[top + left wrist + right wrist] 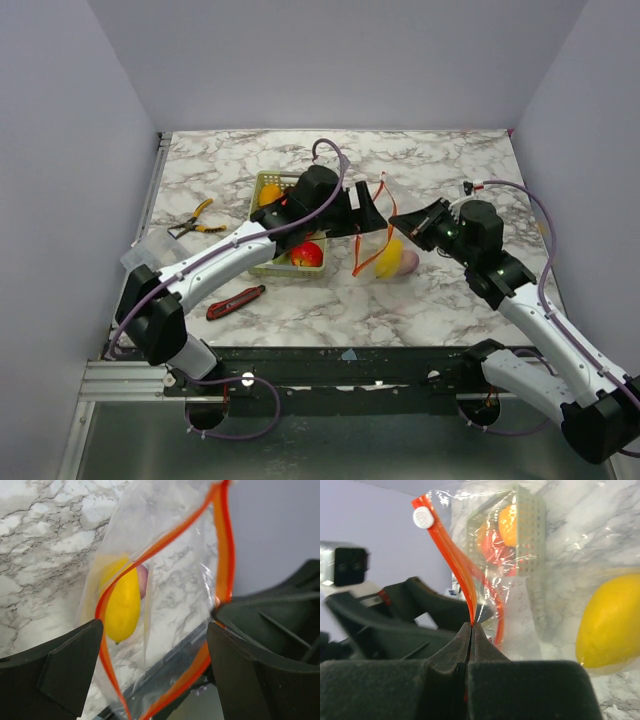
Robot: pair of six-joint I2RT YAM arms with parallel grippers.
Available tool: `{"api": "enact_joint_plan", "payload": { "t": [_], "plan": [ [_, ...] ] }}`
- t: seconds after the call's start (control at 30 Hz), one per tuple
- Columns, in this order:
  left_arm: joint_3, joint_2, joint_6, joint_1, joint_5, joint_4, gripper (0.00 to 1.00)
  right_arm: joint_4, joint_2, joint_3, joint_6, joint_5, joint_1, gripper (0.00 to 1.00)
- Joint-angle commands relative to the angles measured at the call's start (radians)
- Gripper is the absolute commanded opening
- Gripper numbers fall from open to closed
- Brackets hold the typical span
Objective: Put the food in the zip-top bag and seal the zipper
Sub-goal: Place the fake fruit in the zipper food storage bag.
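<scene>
The clear zip-top bag [392,238] hangs above the table between my two grippers, mouth open. Its orange-red zipper [222,555] forms a loop. A yellow fruit [389,257] and a purple one [408,263] lie in the bag's bottom; both show in the left wrist view, the yellow fruit [122,605] in front of the purple fruit [143,580]. My right gripper [471,626] is shut on the zipper strip [457,565] below its white slider [423,517]. My left gripper [155,625] is open, its jaws on either side of the bag's mouth. A red fruit [307,254] and an orange one [270,194] sit in the basket.
The pale green mesh basket [262,265] stands left of the bag, under my left arm. A red-and-black utility knife [236,301] lies in front of it. Yellow-handled pliers [195,220] lie at the left. A clear container [148,250] sits at the left edge.
</scene>
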Motion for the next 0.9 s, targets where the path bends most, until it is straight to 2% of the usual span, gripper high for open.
{"api": "enact_joint_plan", "payload": {
  "t": [0.0,0.1,0.2,0.33,0.6,0.63,0.67,0.73,0.8,0.87],
  "plan": [
    [-0.015,-0.152,0.198,0.002,0.089,-0.04,0.83,-0.092,-0.003,0.04,-0.046,0.06,0.005,0.0],
    [-0.077,-0.224,0.289,0.003,0.034,-0.056,0.78,-0.154,0.028,0.089,-0.089,0.06,0.004,0.0],
    [-0.156,-0.258,0.312,0.01,-0.011,-0.042,0.8,-0.185,0.04,0.116,-0.11,0.062,0.005,0.0],
    [-0.214,-0.21,0.263,0.011,0.088,0.039,0.83,-0.203,0.045,0.142,-0.131,0.045,0.006,0.0],
    [-0.214,-0.096,0.206,0.006,0.307,0.218,0.71,-0.248,0.066,0.164,-0.233,0.026,0.005,0.0],
    [-0.213,-0.087,0.202,0.006,0.335,0.239,0.68,-0.251,0.073,0.167,-0.258,0.011,0.005,0.0],
    [-0.21,-0.079,0.198,0.007,0.363,0.272,0.58,-0.254,0.083,0.174,-0.286,-0.001,0.005,0.0],
    [-0.198,-0.071,0.188,0.012,0.389,0.289,0.3,-0.276,0.101,0.191,-0.343,-0.009,0.007,0.0],
    [-0.203,-0.086,0.174,0.015,0.393,0.311,0.17,-0.342,0.128,0.227,-0.388,0.034,0.006,0.0],
    [-0.21,-0.101,0.163,0.015,0.406,0.34,0.08,-0.401,0.159,0.266,-0.414,0.09,0.015,0.0]
  ]
}}
